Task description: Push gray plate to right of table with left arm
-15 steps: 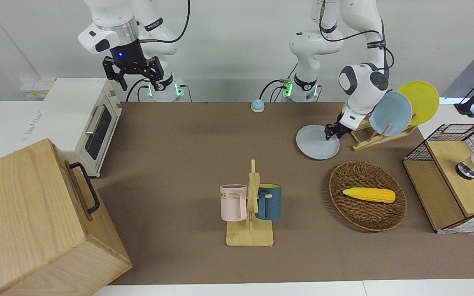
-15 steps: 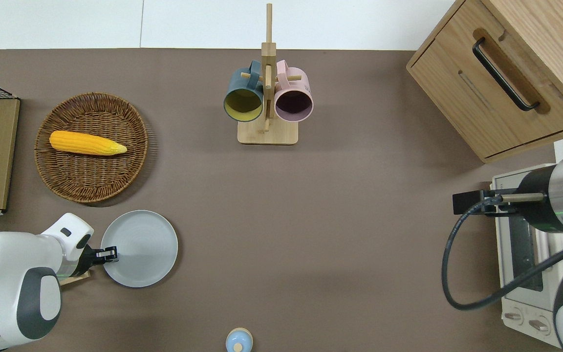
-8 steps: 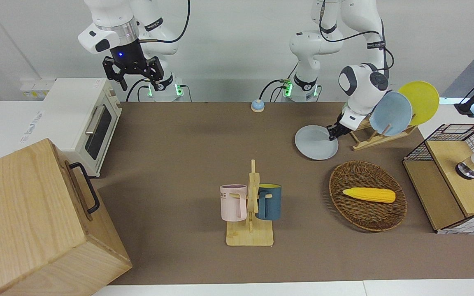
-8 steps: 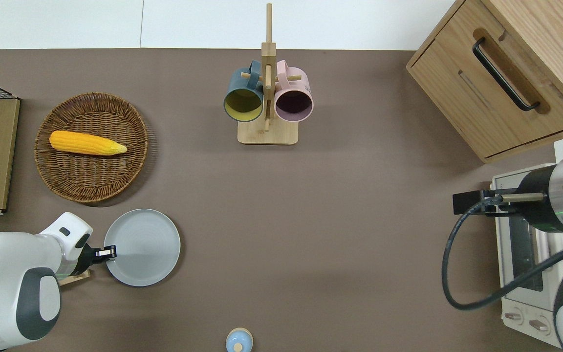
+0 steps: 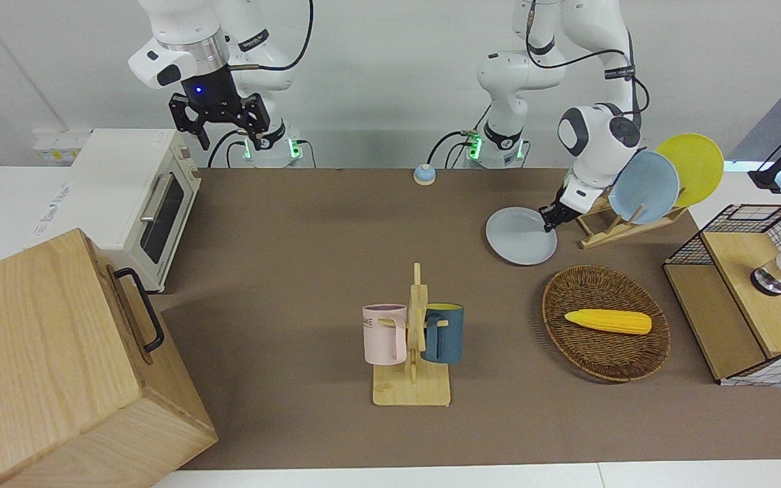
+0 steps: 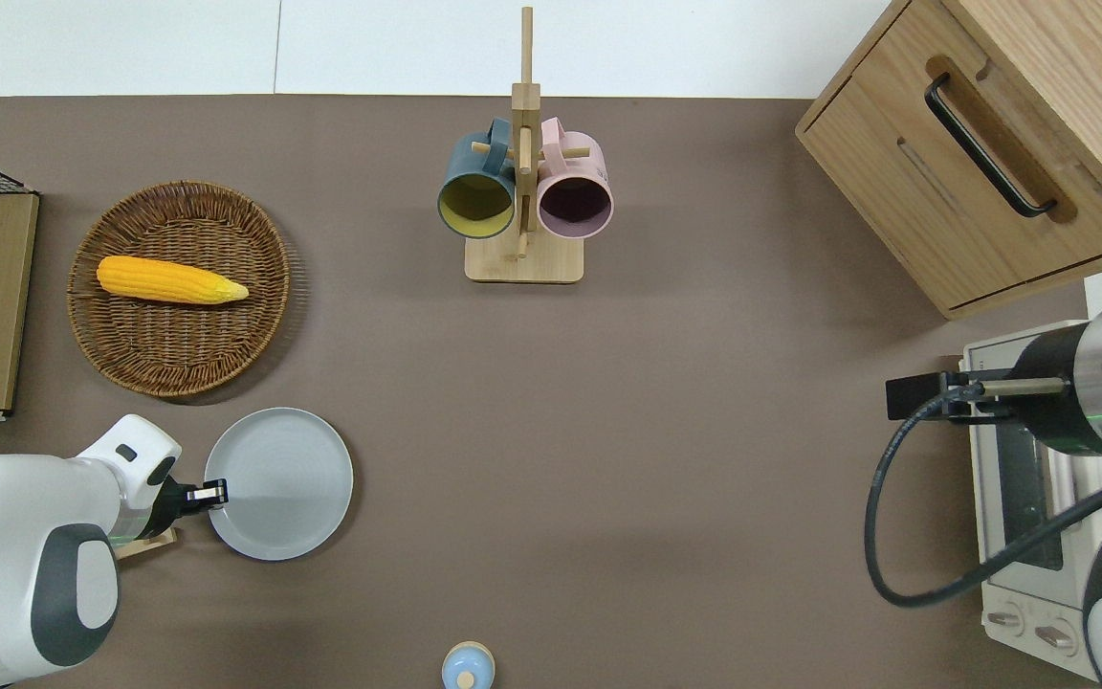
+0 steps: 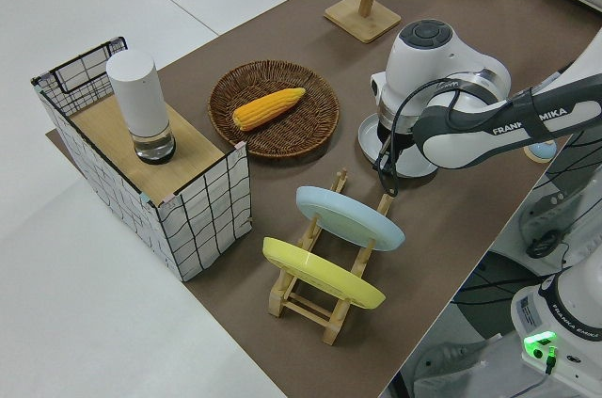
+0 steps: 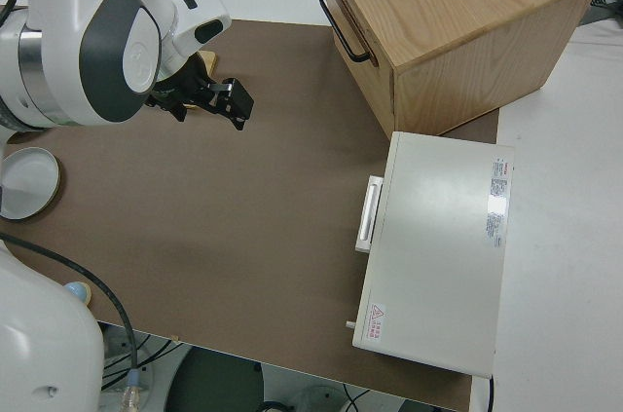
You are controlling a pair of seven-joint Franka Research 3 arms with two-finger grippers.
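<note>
The gray plate lies flat on the brown table, nearer to the robots than the wicker basket. It also shows in the front view. My left gripper is low at the plate's rim on the side toward the left arm's end of the table. It touches the rim and looks shut, pinching it; it also shows in the front view. In the left side view the arm hides most of the plate. My right arm is parked, its gripper open.
A wicker basket holds a corn cob. A wooden rack holds a sky-blue plate and a yellow plate. A mug stand, a small blue bell, a toaster oven and a wooden cabinet also stand here.
The gray plate slid a little toward the right arm's end of the table, then nearly stopped. The right arm has not moved.
</note>
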